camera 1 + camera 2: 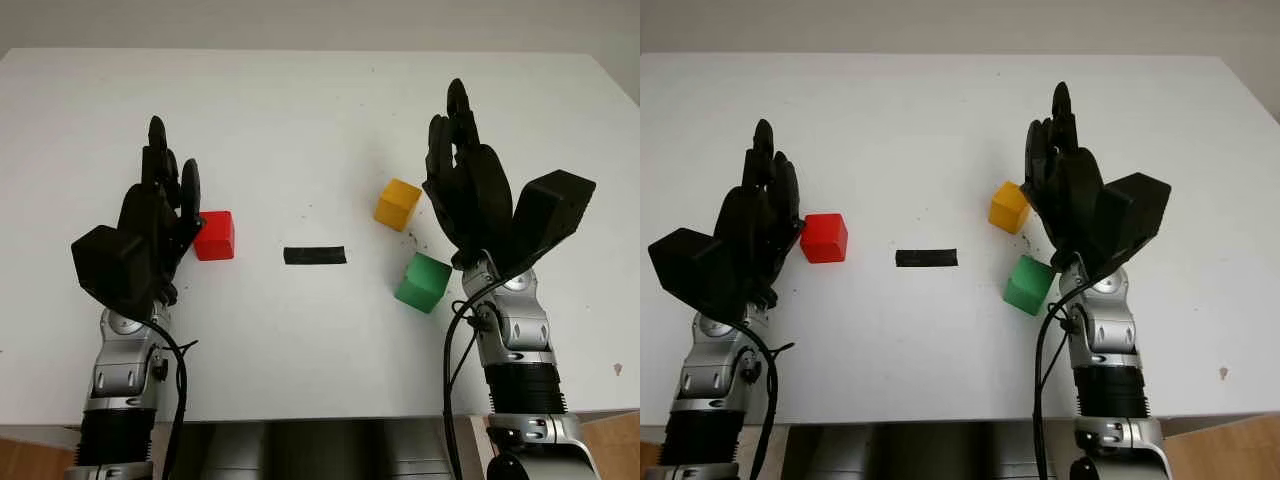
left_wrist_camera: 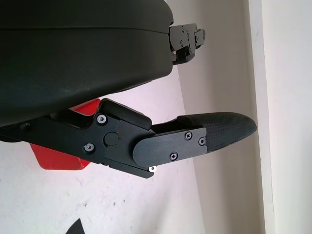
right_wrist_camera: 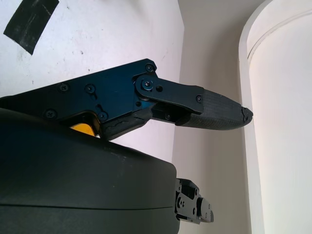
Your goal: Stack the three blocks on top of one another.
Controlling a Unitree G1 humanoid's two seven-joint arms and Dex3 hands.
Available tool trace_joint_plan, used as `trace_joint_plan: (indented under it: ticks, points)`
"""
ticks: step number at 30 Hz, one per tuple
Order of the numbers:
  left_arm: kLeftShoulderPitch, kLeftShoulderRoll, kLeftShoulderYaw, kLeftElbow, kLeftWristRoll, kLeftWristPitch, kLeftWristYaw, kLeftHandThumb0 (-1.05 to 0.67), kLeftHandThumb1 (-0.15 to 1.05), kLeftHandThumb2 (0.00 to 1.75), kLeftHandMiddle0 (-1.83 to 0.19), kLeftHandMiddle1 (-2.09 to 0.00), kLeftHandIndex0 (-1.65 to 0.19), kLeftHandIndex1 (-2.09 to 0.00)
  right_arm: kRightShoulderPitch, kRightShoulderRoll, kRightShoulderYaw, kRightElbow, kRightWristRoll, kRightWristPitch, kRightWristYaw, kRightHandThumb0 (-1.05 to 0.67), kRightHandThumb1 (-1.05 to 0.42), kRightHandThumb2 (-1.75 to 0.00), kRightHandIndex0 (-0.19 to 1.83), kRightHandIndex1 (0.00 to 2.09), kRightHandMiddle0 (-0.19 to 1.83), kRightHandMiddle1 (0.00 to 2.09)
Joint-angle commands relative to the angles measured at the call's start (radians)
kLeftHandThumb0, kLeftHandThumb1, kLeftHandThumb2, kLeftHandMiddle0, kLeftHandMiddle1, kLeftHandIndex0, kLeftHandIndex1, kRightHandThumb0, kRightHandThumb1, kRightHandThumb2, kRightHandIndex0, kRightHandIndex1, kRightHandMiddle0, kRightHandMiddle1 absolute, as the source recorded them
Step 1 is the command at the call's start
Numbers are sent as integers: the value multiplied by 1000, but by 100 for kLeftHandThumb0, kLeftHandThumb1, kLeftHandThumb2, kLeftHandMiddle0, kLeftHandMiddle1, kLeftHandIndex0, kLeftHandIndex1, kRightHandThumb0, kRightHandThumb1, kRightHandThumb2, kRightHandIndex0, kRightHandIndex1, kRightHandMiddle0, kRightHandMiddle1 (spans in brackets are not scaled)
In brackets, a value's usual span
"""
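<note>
0 of 3 stacked: red block (image 1: 215,235) beside my open left hand (image 1: 150,215), yellow block (image 1: 398,204) and green block (image 1: 423,282) beside my open right hand (image 1: 470,190).

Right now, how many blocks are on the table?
3. The red block sits beside the left hand; the yellow block and green block sit by the right hand.
</note>
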Motion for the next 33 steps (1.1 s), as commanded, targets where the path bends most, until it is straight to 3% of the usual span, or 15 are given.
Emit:
trace_joint_plan:
  ticks: [1, 14, 19, 21, 26, 29, 33]
  points:
    - [10, 6, -1, -25, 2, 5, -4, -82, 105, 61, 14, -6, 11, -7, -1, -10, -8, 4, 2, -14, 3, -73, -105, -65, -19, 0, -19, 0]
    - [32, -19, -8, -32, 8, 6, 22, -80, 105, 60, 13, -6, 10, -7, 3, -25, -10, -15, -1, 6, 11, -74, -105, -66, -19, 0, -19, 0]
    - [40, 18, 8, -42, -2, -24, -16, -76, 105, 57, 14, -5, 12, -6, 0, -35, -24, -70, 39, 51, 29, -75, -105, -69, -19, 0, -19, 0]
    - [41, 42, 14, -59, 10, -21, -24, -76, 105, 47, 10, -6, 9, -7, 2, -44, -27, -88, 48, 74, 34, -75, -105, -69, -19, 0, -19, 0]
    - [46, 175, 24, -135, 88, 8, -71, -64, 105, 18, -18, -10, -14, -14, 24, -62, -40, -137, 42, 110, 19, -73, -105, -70, -19, 0, -19, 0]
    - [45, 297, 13, -162, 139, 55, -164, -62, 105, 13, -19, -8, -19, -15, 36, -62, -46, -160, 37, 115, 0, -72, -105, -72, -19, 0, -19, 0]
    - [44, 466, -20, -184, 303, 78, -238, -64, 105, 8, -19, -6, -31, -15, 40, -57, -65, -168, 54, 104, -9, -72, -105, -70, -19, 0, -19, 0]
